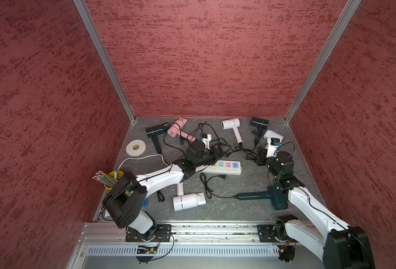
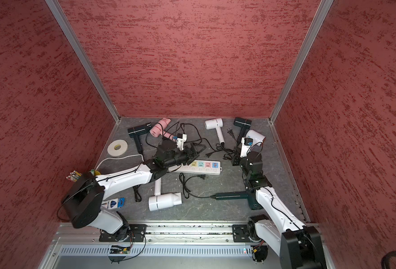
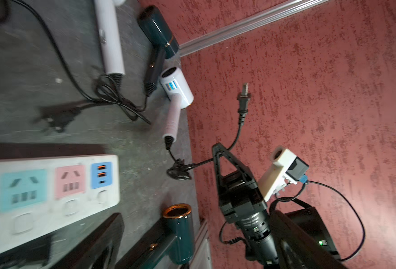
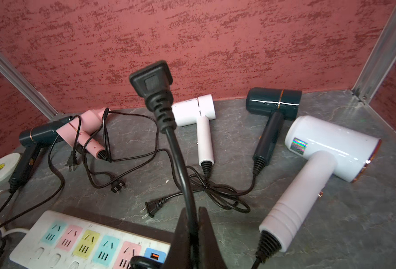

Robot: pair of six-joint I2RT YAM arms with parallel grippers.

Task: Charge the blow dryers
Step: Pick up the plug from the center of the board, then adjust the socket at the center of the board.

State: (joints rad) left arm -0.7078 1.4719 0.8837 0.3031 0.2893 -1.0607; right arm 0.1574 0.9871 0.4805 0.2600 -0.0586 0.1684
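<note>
Our right claw [image 4: 192, 219] is pinched on a cord [image 4: 180, 163] just under its raised plug [image 4: 151, 81]. That cord seems to run to the white blow dryer [image 4: 332, 146] at two o'clock on the table [image 4: 332, 244]. Our left claw [image 1: 222, 149] gapes empty near the power strip [image 1: 227, 166]. We judge plugging-in is under way; next the prongs must meet a free socket [image 4: 50, 233].

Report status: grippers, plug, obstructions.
Left gripper open by power strip. Right gripper shut on cord of white blow dryer, plug raised. Loose cords tangled nearby.
</note>
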